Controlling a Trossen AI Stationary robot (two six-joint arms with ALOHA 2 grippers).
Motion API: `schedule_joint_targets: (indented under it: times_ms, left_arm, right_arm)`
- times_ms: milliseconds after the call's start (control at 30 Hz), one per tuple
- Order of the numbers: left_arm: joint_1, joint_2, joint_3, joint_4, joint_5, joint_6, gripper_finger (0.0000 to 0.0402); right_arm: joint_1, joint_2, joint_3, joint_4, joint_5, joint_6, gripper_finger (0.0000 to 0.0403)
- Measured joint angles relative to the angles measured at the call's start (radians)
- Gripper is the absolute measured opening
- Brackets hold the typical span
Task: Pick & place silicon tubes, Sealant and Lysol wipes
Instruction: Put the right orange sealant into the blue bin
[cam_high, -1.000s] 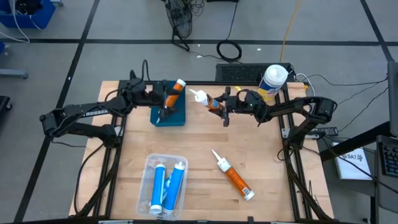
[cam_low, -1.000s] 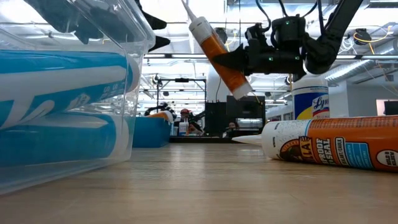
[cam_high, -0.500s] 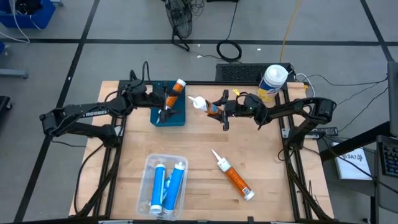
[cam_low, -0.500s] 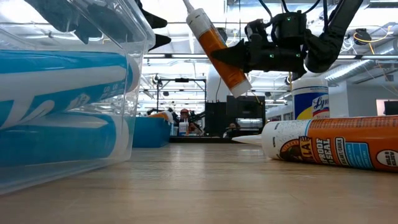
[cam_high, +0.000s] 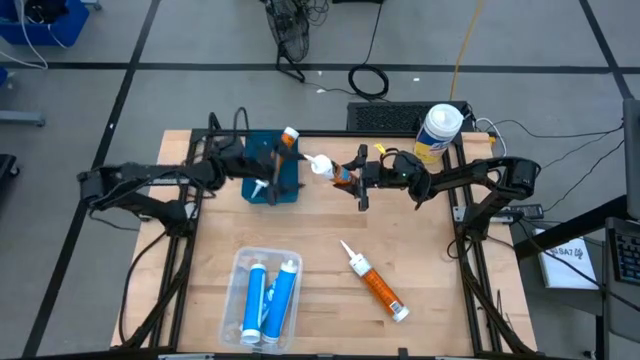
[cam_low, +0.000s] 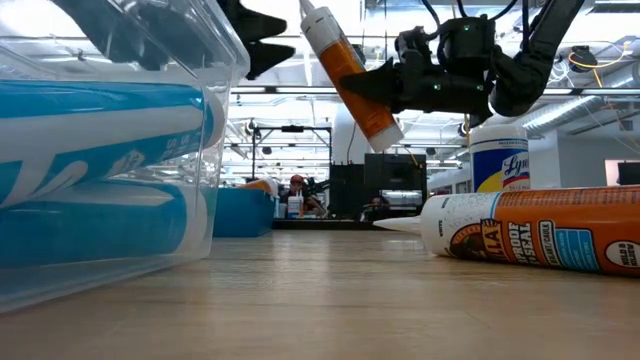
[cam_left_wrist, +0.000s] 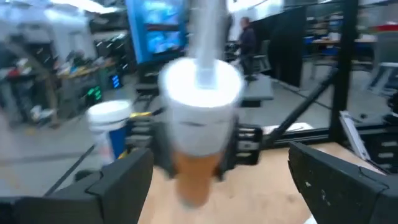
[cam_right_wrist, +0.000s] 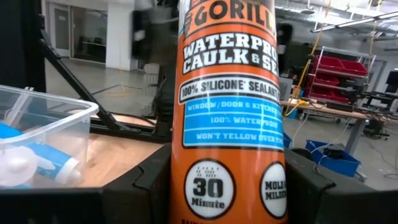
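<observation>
Grey floor and cables ring the wooden table (cam_high: 320, 250), which I'll use as the landmark: everything sits on it or hangs over it.

Biggest are the two arms, both reaching over the table's far half toward its middle, apparently for a hand-over in mid-air. Behind the right arm, at the table's far right corner, stands the wipes canister (cam_high: 437, 130), upright and untouched, so its turn has probably not come.

Near the table's front edge on the left is a clear bin (cam_high: 266, 298) with three blue tubes (cam_high: 270, 302) lying piled in it; that looks like their sorted place. Over the far left part of the table lies a blue tray (cam_high: 272, 178), with an orange tube (cam_high: 283, 146) leaning at its far edge.

A spare sealant tube (cam_high: 375, 283) lies flat on the table's front right part, nozzle pointing toward the far edge, waiting to be picked.

The right gripper (cam_high: 352, 176) is clamped on the carried tube (cam_high: 331, 169), holding it off the table with the nozzle offered toward the other arm. The left gripper (cam_high: 263, 182) hangs over the blue tray with its fingers spread wide and nothing between them; its own camera looks straight at the offered nozzle, so it seems lined up to receive.
</observation>
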Motion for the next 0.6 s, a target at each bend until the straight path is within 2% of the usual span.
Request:
schedule_joint_targets:
  times_ms: [200, 400, 600]
  left_arm:
    - [-0.053, 0.137, 0.001, 0.25, -0.03, 0.017, 0.0365]
    - [-0.062, 0.256, 0.088, 0.258, -0.036, -0.033, 0.0365]
    - [-0.076, 0.344, 0.189, 0.257, -0.019, -0.034, 0.0365]
  right_arm:
    - [0.0, 0.0, 0.0, 0.001, 0.001, -0.004, 0.0195]
    - [0.0, 0.0, 0.001, 0.017, 0.001, 0.006, 0.0195]
    - [0.029, 0.0, 0.03, -0.037, 0.001, -0.016, 0.0195]
